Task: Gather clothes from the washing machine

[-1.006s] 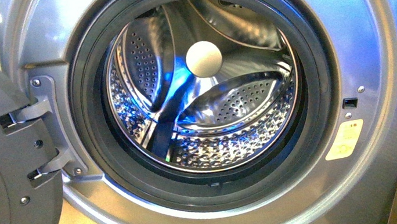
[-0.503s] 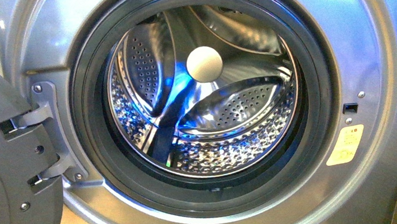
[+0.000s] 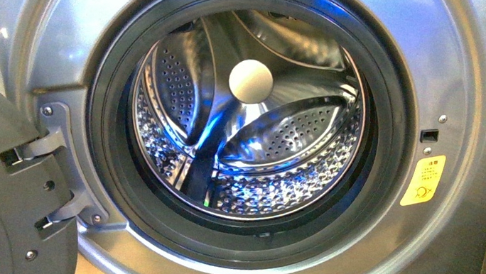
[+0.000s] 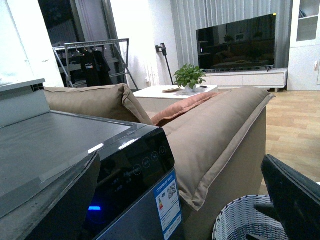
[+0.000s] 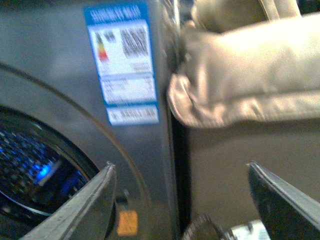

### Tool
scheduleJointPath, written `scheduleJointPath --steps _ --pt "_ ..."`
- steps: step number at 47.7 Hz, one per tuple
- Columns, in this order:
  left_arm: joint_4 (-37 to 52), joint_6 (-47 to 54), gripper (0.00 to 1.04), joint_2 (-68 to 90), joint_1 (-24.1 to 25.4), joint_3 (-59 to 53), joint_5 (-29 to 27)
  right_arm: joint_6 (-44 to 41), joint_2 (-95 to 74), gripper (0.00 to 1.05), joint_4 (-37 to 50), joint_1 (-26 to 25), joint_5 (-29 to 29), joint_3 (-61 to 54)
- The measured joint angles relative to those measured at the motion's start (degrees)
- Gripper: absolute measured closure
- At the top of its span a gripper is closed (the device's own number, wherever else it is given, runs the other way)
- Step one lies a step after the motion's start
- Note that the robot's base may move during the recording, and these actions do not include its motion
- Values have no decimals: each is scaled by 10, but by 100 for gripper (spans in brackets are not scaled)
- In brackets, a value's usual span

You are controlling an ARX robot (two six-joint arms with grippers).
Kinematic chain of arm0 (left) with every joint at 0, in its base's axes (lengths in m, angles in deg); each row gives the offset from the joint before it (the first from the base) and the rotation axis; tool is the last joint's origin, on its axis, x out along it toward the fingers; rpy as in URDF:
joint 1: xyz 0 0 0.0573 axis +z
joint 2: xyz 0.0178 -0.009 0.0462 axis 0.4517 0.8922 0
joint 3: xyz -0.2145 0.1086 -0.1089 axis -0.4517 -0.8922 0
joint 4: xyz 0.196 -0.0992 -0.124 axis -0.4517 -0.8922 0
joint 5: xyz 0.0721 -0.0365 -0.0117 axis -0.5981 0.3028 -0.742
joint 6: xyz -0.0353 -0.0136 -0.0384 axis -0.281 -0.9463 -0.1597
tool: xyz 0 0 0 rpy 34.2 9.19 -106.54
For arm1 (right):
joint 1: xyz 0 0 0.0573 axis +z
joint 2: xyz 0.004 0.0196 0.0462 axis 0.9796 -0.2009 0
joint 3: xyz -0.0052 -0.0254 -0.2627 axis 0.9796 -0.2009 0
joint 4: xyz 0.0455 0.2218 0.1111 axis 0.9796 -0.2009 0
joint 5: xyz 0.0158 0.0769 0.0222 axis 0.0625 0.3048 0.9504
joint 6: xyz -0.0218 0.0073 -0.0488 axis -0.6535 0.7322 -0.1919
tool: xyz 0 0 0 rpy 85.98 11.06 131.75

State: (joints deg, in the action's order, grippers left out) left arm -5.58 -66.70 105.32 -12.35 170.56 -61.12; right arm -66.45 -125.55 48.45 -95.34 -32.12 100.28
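The grey washing machine (image 3: 428, 46) fills the front view, its dark door (image 3: 0, 214) swung open at the left. Inside the black-rimmed porthole the shiny perforated drum (image 3: 259, 170) shows only bare steel; the clothes are out of view in every frame. Neither arm appears in the front view. My left gripper (image 4: 181, 165) is open, above the machine's black control panel (image 4: 135, 170), with nothing between its fingers. My right gripper (image 5: 180, 167) is open too, in a blurred picture, facing the machine's right front edge (image 5: 50, 75) beside the porthole.
A white woven basket (image 4: 240, 220) stands on the floor in front of a tan sofa (image 4: 215, 135) beside the machine; its rim (image 5: 205, 227) also shows in the right wrist view. A yellow sticker (image 3: 422, 181) sits right of the porthole. Beyond the sofa lies wooden floor (image 4: 295, 120).
The porthole and sticker have drifted slightly downward in the front view. The drum looks the same and nothing has been taken hold of.
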Motion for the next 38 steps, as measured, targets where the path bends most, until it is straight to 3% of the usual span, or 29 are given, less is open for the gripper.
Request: scheduleJointPath --steps 2,3,4,6,8,9,17,20,25,38 --pt "-78 -23 15 -2 -21 19 -150 -17 17 33 -31 12 -40 -17" --pt "-93 -29 17 -6 -22 16 -183 -22 24 36 -35 18 -50 -28" --pt "-129 -43 22 -25 -22 -10 -277 -29 33 42 -36 26 -60 -42" --pt "-129 -58 31 -67 -14 -85 -400 -35 42 49 -35 36 -70 -59" --pt "-97 -67 40 -117 2 -169 -473 -40 57 59 -30 50 -85 -84" --pt "-82 -70 43 -139 10 -202 -484 -41 63 63 -28 54 -89 -91" --pt "27 -81 76 -314 105 -479 -445 -48 111 95 -16 87 -117 -147" --pt "52 -82 86 -355 127 -550 -411 -50 118 91 -16 92 -119 -156" --pt "79 -86 99 -395 157 -628 -377 -50 121 75 -15 94 -123 -160" --pt "83 -88 41 -407 173 -675 -370 -50 121 17 -15 95 -123 -160"
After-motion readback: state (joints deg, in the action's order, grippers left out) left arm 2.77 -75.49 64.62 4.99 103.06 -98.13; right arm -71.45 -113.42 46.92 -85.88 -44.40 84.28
